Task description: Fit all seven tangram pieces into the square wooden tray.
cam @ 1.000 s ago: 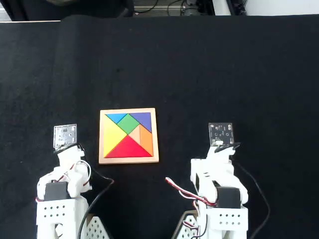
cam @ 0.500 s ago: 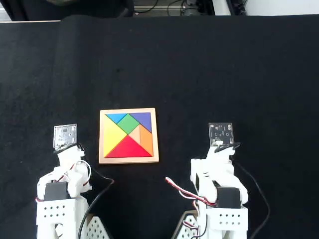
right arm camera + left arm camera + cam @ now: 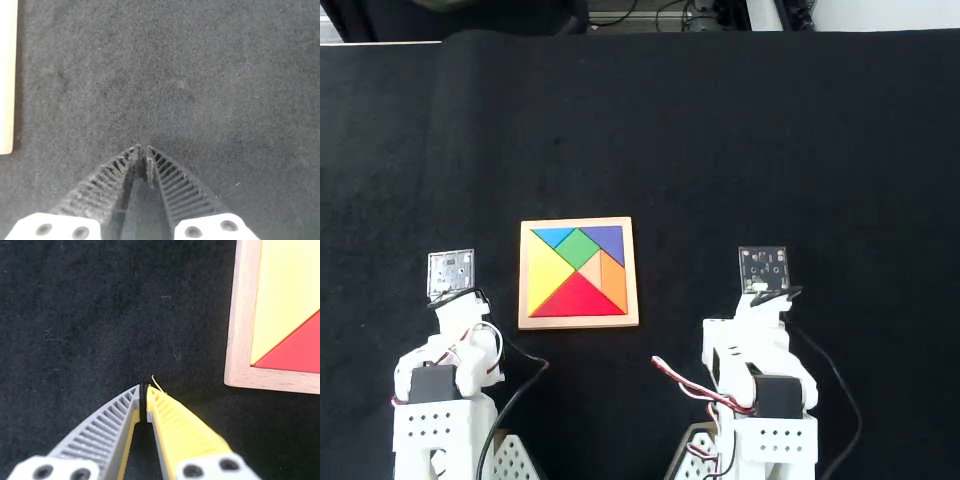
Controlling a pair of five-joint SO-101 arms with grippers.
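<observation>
Tray [image 3: 578,322] on the black table [image 3: 770,150] holds all 7 tangram pieces [image 3: 570,285]; left jaws and right jaws, both pressed together, flank it without touching.

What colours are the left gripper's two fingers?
Left gripper: one grey, one yellow; clearest in left wrist view.

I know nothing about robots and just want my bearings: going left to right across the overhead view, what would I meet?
Left arm → square wooden tray → right arm.
</observation>
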